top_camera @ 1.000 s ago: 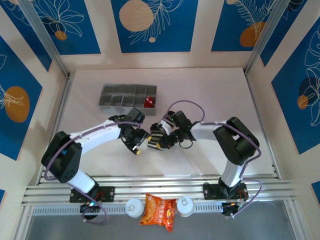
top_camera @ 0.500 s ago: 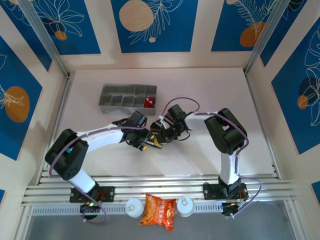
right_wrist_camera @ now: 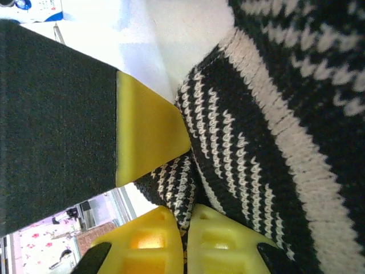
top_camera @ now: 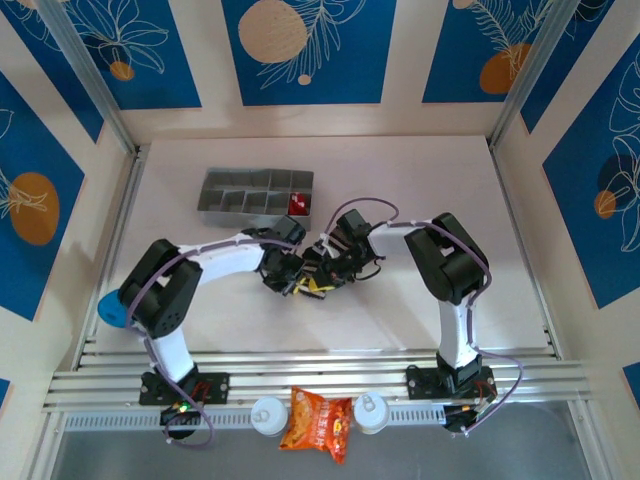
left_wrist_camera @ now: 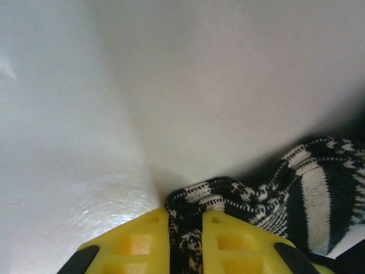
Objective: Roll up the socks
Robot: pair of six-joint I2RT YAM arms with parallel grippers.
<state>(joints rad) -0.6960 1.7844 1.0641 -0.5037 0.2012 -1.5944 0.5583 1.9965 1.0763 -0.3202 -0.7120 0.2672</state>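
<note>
Two pairs of yellow fingertips meet on one sock. The left gripper (left_wrist_camera: 183, 231) is pinched closed on a fold of the striped sock (left_wrist_camera: 311, 197), with knit squeezed into the narrow slit between its tips, and the rest of the bundle bulges off to its right. The right gripper (right_wrist_camera: 183, 231) is likewise clamped on a ridge of the same fabric, the bulk rising above and beside it.

From above, the sock sits bunched between the two wrists at mid-table (top_camera: 420, 190), its short long axis running roughly back right to front left, and both arms have hold of it close together at the front end, so neither is the nearer. Any further roll probably turns on one grip staying put while the other tucks.

A small red object (top_camera: 297, 204) lies apart, in the right-end compartment of the grey tray (top_camera: 225, 195) behind the left arm. An orange snack packet (top_camera: 315, 422) rests at the near rail.
</note>
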